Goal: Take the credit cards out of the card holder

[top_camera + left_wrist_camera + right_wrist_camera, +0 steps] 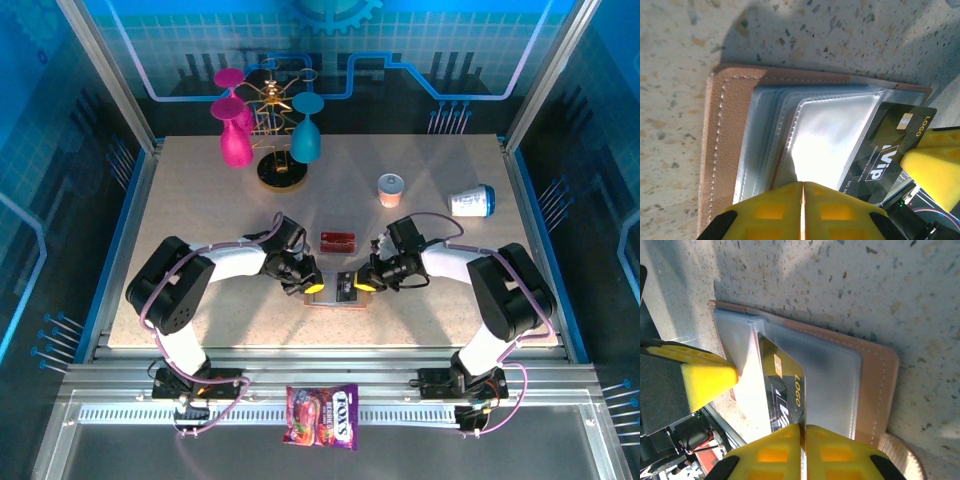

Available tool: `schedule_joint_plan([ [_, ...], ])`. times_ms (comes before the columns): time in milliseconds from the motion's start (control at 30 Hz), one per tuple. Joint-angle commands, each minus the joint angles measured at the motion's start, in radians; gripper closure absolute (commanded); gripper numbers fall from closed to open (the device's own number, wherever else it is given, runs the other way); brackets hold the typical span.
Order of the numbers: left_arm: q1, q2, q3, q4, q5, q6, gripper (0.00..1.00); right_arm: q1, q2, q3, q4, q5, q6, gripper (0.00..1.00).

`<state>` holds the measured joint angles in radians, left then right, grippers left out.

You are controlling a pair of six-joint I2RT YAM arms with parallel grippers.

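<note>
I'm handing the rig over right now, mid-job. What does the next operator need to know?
Left gripper: shut, pinching the clear sleeve of the card holder, which lies open on the table.
Right gripper: shut on the black card, which is partly out of that sleeve.
Done: red cards lie on the table just beyond the holder.
Left: draw the black card fully out and set it down. I cannot tell whether other sleeves hold more.

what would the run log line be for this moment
left gripper: shut on card holder sleeve | right gripper: shut on black card, partly out | red cards: lying on table
</note>
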<state>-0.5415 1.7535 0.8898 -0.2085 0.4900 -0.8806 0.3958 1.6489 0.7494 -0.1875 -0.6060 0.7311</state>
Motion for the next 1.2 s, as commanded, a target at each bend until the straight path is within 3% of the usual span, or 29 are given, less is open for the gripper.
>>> schedule_joint_plan([
  [0, -0.005, 0.007, 0.023, -0.042, -0.020, 0.010, 0.89, -0.015, -0.014, 0.000, -0.050, 0.005, -0.024, 0.89],
  [567, -0.004, -0.029, 0.061, -0.046, -0.002, 0.005, 0.87, 0.013, -0.008, 0.067, -0.107, -0.004, -0.018, 0.82],
  [1167, 0.031, -0.039, 0.042, 0.012, 0.048, 0.022, 0.86, 0.079, -0.043, 0.105, -0.176, 0.083, 0.031, 0.81],
])
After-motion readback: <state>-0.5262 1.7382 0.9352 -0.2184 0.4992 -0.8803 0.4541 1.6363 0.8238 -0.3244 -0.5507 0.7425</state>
